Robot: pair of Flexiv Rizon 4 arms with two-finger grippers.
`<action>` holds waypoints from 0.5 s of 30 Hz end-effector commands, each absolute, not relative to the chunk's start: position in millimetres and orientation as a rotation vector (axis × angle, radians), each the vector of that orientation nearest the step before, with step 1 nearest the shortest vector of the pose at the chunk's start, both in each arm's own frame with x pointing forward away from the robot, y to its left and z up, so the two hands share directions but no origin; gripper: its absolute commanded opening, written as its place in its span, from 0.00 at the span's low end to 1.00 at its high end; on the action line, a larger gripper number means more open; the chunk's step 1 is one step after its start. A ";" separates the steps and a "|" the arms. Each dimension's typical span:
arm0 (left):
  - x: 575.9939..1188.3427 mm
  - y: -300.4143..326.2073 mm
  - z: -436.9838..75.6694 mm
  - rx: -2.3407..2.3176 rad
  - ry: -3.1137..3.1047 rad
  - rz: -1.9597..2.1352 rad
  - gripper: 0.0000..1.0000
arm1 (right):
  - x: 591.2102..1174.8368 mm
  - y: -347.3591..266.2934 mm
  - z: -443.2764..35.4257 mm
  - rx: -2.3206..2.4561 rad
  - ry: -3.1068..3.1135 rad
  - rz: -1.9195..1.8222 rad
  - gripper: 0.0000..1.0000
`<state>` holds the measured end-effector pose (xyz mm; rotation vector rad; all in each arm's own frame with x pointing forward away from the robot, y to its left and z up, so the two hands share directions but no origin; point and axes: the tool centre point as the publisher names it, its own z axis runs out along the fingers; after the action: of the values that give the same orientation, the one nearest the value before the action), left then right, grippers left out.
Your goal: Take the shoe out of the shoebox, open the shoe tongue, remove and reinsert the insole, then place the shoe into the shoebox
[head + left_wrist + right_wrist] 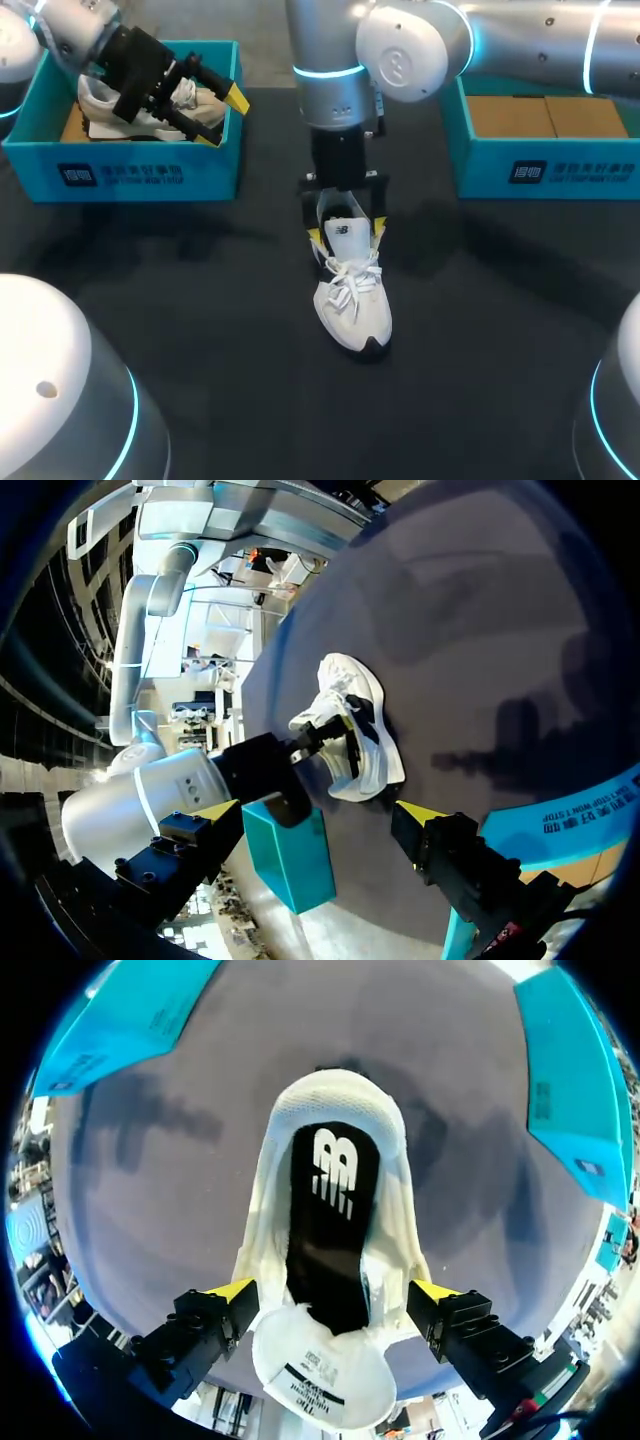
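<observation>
The shoe point(352, 300) is standing on the bench point(200, 330), with the right jaws open on both sides of its heel. The left jaws are hanging wide open and empty over the left shoebox point(150, 175).

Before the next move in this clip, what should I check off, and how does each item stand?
1. Is the shoe out of its box and upright on the table: ok.
2. Is the tongue folded open: ok, its label side shows in the right wrist view.
3. Is the insole lying inside the shoe: ok.
4. Does the right gripper, down at the shoe's opening, have a hold: no, its jaws are open.
5. Is the left gripper open, empty and clear of the shoe: ok, it is over the left shoebox.
</observation>
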<state>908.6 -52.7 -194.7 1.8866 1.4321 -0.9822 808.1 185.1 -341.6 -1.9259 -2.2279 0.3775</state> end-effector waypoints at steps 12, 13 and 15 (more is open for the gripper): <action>907.7 -52.6 -194.1 1.889 1.434 -0.978 1.00 | 799.9 177.5 -311.6 -2.069 -2.129 0.372 1.00; 907.7 -52.6 -194.1 1.889 1.434 -0.978 1.00 | 797.5 176.3 -308.3 -2.084 -2.118 0.367 1.00; 907.7 -52.6 -194.1 1.889 1.434 -0.978 1.00 | 791.6 174.4 -301.7 -2.107 -2.110 0.361 1.00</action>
<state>908.6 -52.7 -194.7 1.8866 1.4321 -0.9822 803.5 183.2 -312.7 -2.0834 -2.1024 0.4015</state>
